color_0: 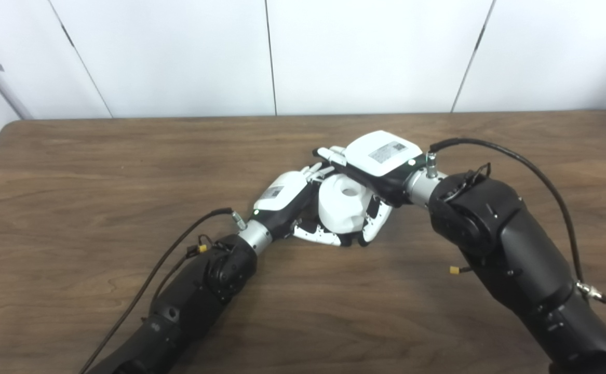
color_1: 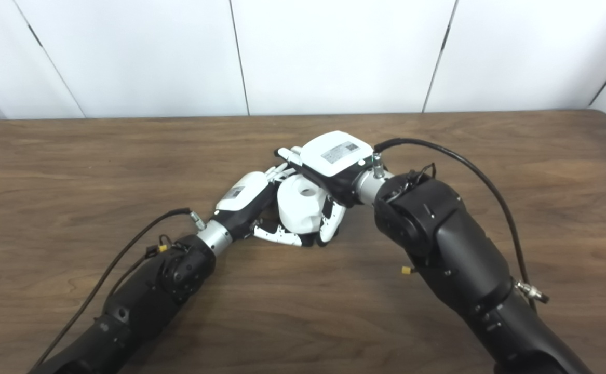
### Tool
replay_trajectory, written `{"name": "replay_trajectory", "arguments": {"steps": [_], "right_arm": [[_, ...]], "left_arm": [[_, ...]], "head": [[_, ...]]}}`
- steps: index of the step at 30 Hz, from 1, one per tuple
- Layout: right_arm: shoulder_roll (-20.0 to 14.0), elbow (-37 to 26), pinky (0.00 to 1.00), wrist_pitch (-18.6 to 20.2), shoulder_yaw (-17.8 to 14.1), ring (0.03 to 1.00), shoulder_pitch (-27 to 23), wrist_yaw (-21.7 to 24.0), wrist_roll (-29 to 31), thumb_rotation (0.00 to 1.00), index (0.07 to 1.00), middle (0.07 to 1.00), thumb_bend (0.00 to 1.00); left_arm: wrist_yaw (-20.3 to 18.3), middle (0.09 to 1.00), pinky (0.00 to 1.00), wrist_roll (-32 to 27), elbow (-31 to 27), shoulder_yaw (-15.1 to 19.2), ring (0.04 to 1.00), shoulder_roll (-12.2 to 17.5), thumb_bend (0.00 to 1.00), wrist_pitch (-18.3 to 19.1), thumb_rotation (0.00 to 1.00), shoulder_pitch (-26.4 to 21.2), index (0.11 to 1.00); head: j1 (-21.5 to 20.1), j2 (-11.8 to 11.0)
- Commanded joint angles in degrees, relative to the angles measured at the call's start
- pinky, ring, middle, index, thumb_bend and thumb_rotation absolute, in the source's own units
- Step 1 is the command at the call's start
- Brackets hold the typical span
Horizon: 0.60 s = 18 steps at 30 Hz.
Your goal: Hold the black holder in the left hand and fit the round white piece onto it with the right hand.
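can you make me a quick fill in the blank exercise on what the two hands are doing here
1. The round white piece sits between the left hand and the ____ hand.
2. The hole in the round white piece faces ____.
3. The two hands meet over a ____ wooden table.
4. The cable at the right hand's wrist is ____ in colour.

Missing words: right; up; brown; black

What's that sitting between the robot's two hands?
A round white piece with a hole on top, between the left hand and right hand; both eye views show it.
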Motion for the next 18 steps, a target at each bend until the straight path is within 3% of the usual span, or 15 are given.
{"name": "replay_trajectory", "arguments": {"steps": [1, 10, 13, 18], "right_arm": [[0.32, -0.67, 0.75, -1.12, -1.19, 0.842, -1.83, -2.81, 0.29, 0.27, 1.000, 0.950, 0.98], [0.84, -1.35, 0.68, -0.20, -3.26, 0.835, -3.22, -4.29, 1.13, 0.28, 1.000, 0.965, 1.00], [0.66, -2.43, 0.70, 2.28, -5.27, 0.882, -5.96, -0.24, 2.95, 0.30, 1.000, 0.996, 1.00], [-2.47, -3.89, 0.66, 6.22, -6.79, 0.923, -12.48, 12.08, 6.78, 0.31, 1.000, 1.000, 1.00]], "left_arm": [[-5.89, 0.941, 1.00, 2.07, 2.85, -3.06, 1.000, -0.43, 0.52, 1.61, 0.06, 3.41, 0.481], [-6.29, 0.944, 1.00, 2.14, 2.95, -3.25, 1.000, -0.36, 0.52, 1.76, 0.06, 3.28, 0.481], [-5.78, 0.938, 1.00, 1.80, 3.54, -3.02, 1.000, -0.49, 0.52, 1.05, 0.06, 3.26, 0.481], [-6.03, 0.938, 1.00, 1.67, 3.65, -2.96, 1.000, -0.44, 0.52, 1.42, 0.06, 3.17, 0.481]], "head": [[0.07, 0.03], [-0.29, -0.14], [-0.41, -0.19], [-0.51, -0.39]]}}
